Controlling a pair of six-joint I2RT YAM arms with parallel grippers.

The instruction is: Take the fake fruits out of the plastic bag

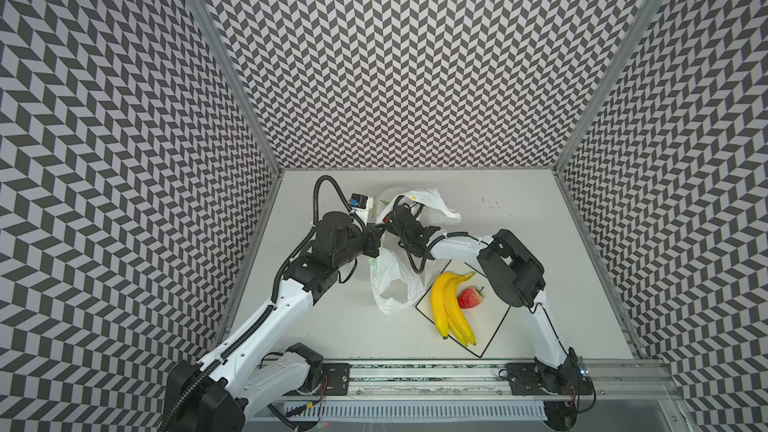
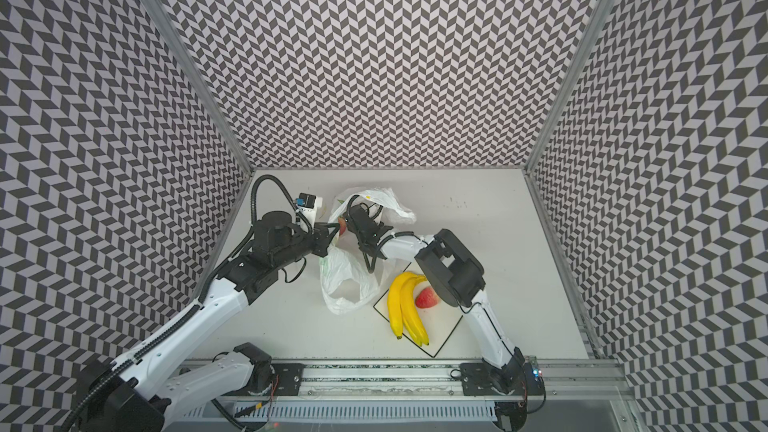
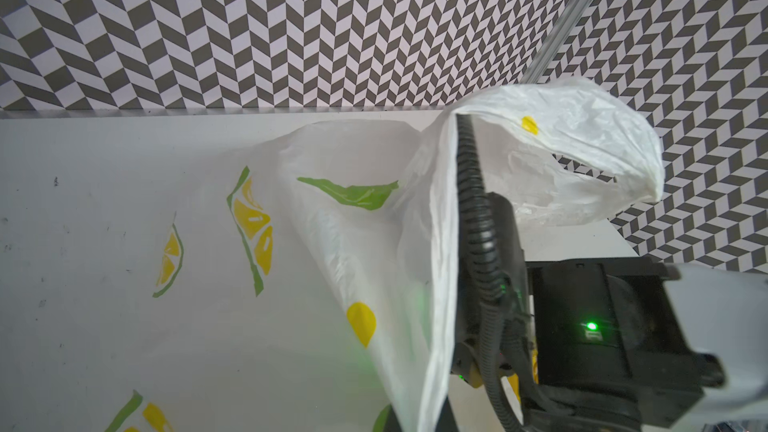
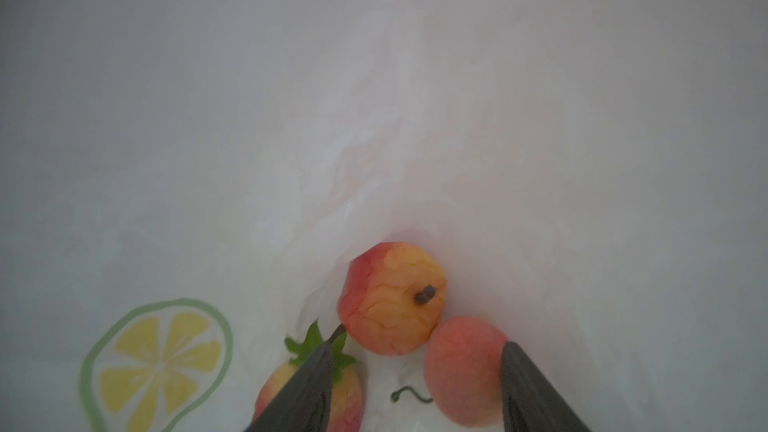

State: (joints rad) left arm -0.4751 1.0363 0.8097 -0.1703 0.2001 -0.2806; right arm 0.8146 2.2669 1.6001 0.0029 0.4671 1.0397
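With the right gripper (image 4: 419,342) open and empty inside the plastic bag (image 1: 392,284), we grasp the probably light, slick round fruit (image 4: 392,299) across its middle.

Yellow bananas (image 1: 444,305) and a red strawberry (image 1: 470,297) stand out against a white, black-rimmed plate (image 1: 486,326). The translucent white bag (image 1: 386,272) bears yellow-green lemon-slice prints. Inside it, blurred fruits (image 4: 390,297) look peach-orange, blushed red. The walls (image 1: 415,56) are patterned in grey-and-white chevrons.

No text is legible; the plastic bag (image 3: 582,135) bears only lemon prints.
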